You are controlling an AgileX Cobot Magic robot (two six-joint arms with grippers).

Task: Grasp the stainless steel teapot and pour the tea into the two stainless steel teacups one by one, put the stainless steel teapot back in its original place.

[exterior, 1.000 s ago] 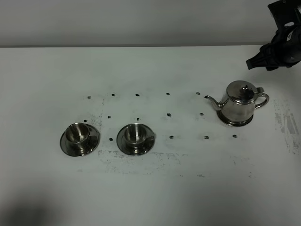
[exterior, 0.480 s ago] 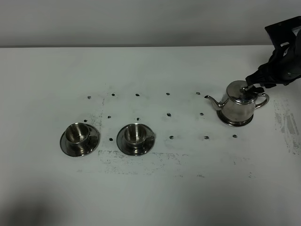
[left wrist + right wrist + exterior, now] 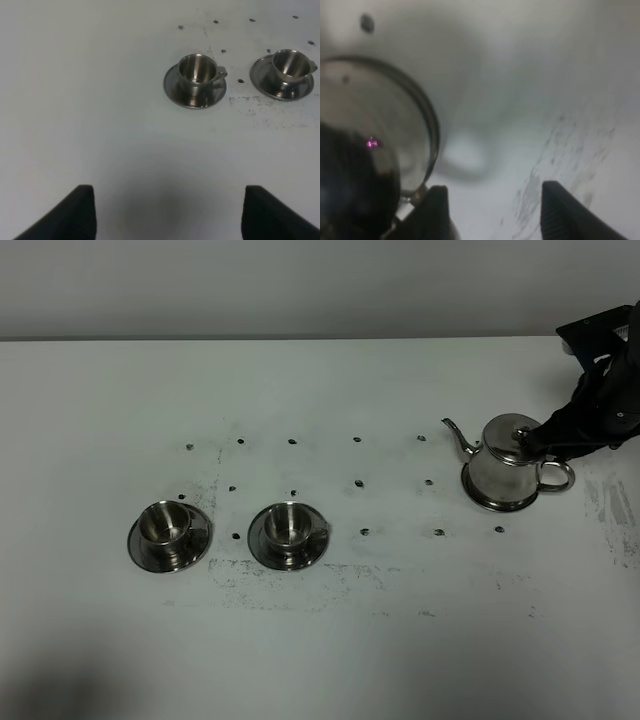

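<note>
The stainless steel teapot [image 3: 503, 470] stands on its small steel disc [image 3: 497, 504] at the right of the table, spout pointing to the far left and loop handle [image 3: 561, 477] to the near right. My right gripper [image 3: 542, 443] is low over the lid and handle; in the right wrist view [image 3: 495, 215] it is open, with the blurred lid [image 3: 370, 125] and handle [image 3: 465, 160] just ahead of its fingers. Two steel teacups [image 3: 164, 524] [image 3: 288, 523] sit on saucers at the left, and look empty in the left wrist view [image 3: 196, 70] [image 3: 290, 62]. My left gripper [image 3: 170, 215] is open. No tea shows.
The white table [image 3: 320, 640] bears rows of small dark dots [image 3: 358, 483] between the cups and the teapot, and scuff marks near the front. The table's far edge meets a grey wall [image 3: 300, 290].
My right gripper has come down from the far right onto the teapot's lid and handle. The teapot has turned on its disc: spout swung farther back, handle nearer.
</note>
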